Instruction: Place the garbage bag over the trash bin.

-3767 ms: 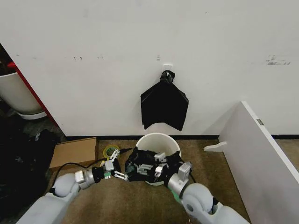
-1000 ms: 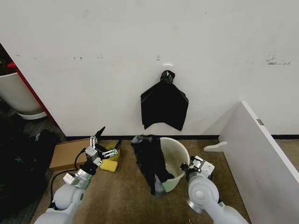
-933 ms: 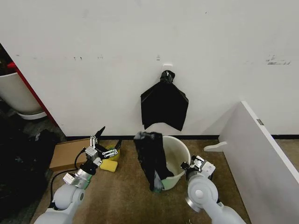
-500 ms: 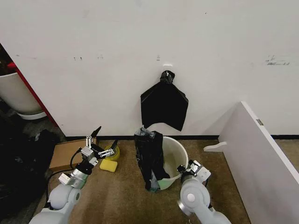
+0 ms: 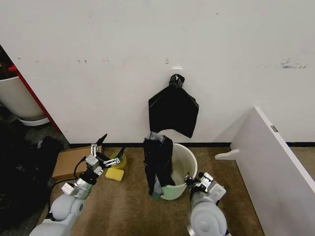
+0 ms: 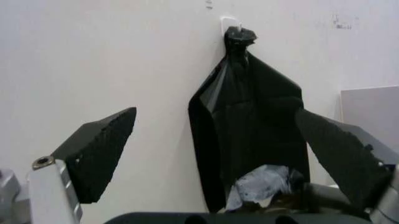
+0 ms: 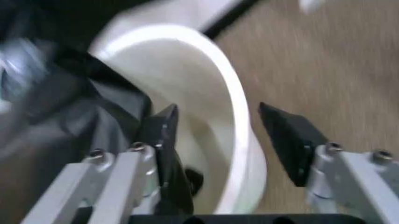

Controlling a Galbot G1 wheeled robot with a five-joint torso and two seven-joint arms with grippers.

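Carpeted floor (image 5: 133, 211); trash bin (image 7: 218, 116) rim between right gripper (image 7: 234, 135) jaws.

Black garbage bag (image 5: 158, 164) draped over tilted cream-white trash bin (image 5: 183, 162) — left rim

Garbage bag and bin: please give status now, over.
Left gripper open, off by the yellow sponge. Right gripper open astride the trash bin rim. Garbage bag draped over one side only. Nothing blocking.

Flat black plastic bunch (image 5: 173, 111), knotted top, hung on white wall hook (image 5: 176, 71). Cardboard piece (image 5: 74, 160) flat on carpet at wall base. Yellow sponge (image 5: 114, 174) just beside tape roll (image 5: 118, 160). White panel (image 5: 268, 167) leaning at right. White tub with red edge (image 5: 18, 96) far left.
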